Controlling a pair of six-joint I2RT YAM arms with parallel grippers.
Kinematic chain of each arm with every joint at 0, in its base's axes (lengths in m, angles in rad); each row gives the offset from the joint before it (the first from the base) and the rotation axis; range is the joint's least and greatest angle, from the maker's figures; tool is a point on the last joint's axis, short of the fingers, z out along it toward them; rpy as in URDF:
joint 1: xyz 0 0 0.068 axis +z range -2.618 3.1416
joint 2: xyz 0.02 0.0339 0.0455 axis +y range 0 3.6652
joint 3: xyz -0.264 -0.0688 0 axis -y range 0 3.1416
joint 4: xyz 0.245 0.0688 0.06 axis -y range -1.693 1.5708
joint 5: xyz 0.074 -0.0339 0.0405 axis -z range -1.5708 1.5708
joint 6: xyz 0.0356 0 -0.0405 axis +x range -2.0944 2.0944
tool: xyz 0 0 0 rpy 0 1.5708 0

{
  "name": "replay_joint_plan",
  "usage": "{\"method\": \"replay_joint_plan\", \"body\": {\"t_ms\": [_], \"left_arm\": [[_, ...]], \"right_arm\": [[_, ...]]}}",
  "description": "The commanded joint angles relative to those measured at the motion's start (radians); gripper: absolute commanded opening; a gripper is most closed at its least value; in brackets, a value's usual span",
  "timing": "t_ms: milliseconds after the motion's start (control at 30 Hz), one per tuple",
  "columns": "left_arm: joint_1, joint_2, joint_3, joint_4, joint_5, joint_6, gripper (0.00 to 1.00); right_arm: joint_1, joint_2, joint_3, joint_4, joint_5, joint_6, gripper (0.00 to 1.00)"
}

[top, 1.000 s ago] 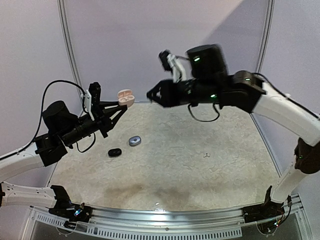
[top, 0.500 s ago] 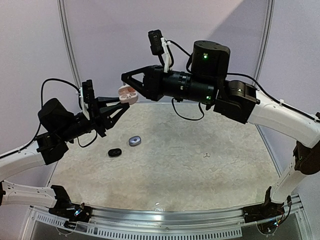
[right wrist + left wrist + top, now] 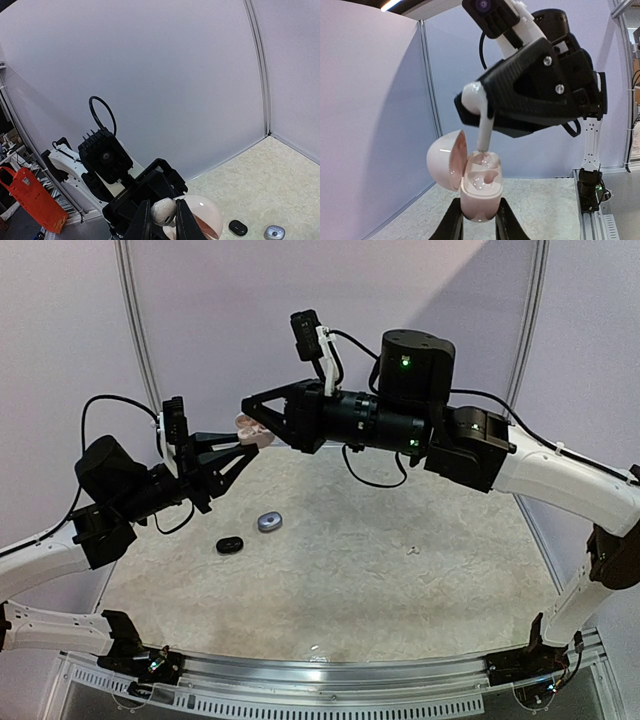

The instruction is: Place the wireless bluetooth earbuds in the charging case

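Charging case (image 3: 480, 200): glossy pink pebble, lid open, pinched by your left claw (image 3: 479, 223) | earbud (image 3: 483, 125): smooth white, stem vertical, tip at case's socket, pinched by your right claw (image 3: 161, 220).

No text, label, brand, number or sign is legible in any view; the pink charging case (image 3: 480, 200) and the white earbud (image 3: 484, 127) bear no readable marks
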Motion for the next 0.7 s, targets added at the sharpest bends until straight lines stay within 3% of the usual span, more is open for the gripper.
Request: {"method": "replay_joint_plan", "body": {"t_ms": [0,667], "left_arm": [[0.013,0.001,0.026,0.007,-0.016,-0.008,0.00],[0.013,0.005,0.029,-0.017,-0.006,0.010,0.00]], "right_arm": [[0.005,-0.048,-0.051,-0.009,0.026,-0.006,0.00],[0.003,-0.084,-0.067,-0.021,0.062,-0.018,0.00]]}}
